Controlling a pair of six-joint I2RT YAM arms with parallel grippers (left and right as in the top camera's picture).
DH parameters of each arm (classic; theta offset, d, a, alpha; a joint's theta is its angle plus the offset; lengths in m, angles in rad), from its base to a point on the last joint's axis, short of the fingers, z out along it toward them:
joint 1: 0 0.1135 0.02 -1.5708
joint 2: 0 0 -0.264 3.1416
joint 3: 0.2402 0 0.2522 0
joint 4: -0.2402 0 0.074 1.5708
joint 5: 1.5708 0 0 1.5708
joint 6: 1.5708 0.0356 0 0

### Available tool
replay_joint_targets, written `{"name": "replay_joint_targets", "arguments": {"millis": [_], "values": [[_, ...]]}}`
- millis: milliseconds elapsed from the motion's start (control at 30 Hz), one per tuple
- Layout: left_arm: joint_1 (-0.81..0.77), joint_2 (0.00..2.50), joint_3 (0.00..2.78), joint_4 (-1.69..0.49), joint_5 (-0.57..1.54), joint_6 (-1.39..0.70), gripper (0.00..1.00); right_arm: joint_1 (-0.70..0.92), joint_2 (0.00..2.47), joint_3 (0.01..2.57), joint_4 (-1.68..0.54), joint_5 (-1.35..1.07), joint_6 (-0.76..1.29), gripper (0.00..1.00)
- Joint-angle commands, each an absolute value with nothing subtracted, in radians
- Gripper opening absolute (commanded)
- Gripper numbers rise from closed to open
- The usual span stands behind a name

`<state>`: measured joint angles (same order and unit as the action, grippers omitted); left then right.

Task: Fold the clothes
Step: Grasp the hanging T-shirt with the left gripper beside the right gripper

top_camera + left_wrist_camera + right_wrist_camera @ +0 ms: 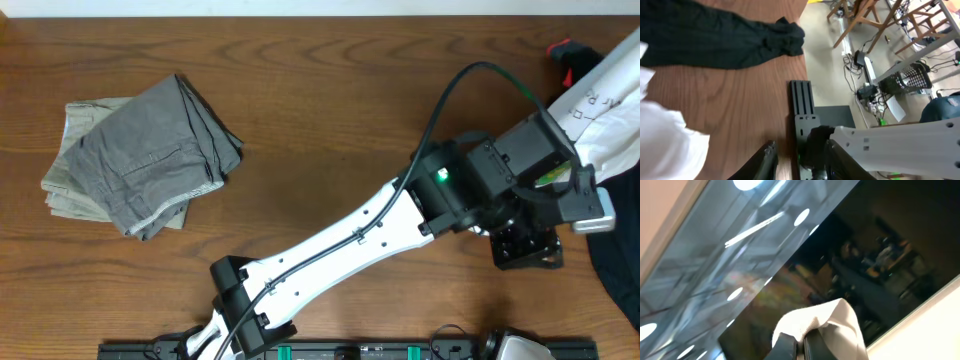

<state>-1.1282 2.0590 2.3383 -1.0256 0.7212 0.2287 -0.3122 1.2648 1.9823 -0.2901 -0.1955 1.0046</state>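
- The grey-khaki trousers (140, 155) lie folded in a compact stack on the left of the tabletop (330, 110). That garment looks finished.
- The step in hand appears to be fetching the next garment, the white T-shirt (825, 322).
- In the right wrist view, the right gripper (799, 342) has its jaws clenched on a fold of the shirt. The camera points up at ceiling lights, so the shirt is raised off the tabletop.
- From overhead, the shirt hangs at the far right edge, well apart from the trousers.
- The left gripper (525, 245) reaches across to the right side, well above the wood near the shirt.
- Its wrist view shows white cloth at the left and the black garment (715, 35) lying near the table edge. Both finger tips show there, and its jaws are partly open.
- The next move likely calls for the left jaws to take a second point on the shirt. Both arms could then carry it to the bare middle and spread it flat before any fold.
- The hanging cloth could snag on the black garment or slide off the edge.
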Motion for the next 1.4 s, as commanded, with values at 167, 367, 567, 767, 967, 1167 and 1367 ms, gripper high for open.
{"name": "replay_joint_targets", "arguments": {"millis": [167,367,567,767,967,1167,1367], "values": [[-1.128,2.133,2.345,-0.976,0.619,0.26,0.33,-0.28,1.257,2.003,-0.217,-0.371,1.04,0.01],[-1.105,2.145,2.345,-0.939,0.461,0.257,0.33,-0.28,1.233,2.003,-0.216,-0.397,1.032,0.01],[-1.046,2.145,2.345,-0.915,0.428,0.206,0.33,-0.28,1.201,2.003,-0.218,-0.394,0.987,0.01],[-1.013,2.145,2.345,-0.925,0.347,0.156,0.33,-0.281,1.198,2.003,-0.222,-0.393,0.971,0.01],[-1.014,2.145,2.345,-0.924,0.183,0.107,0.33,-0.281,1.198,2.003,-0.223,-0.393,0.963,0.01],[-1.014,2.145,2.345,-0.909,0.095,0.095,0.33,-0.281,1.198,2.003,-0.223,-0.392,0.949,0.01],[-1.014,2.145,2.345,-0.853,0.093,0.095,0.32,-0.281,1.198,2.003,-0.224,-0.392,0.933,0.01]]}}
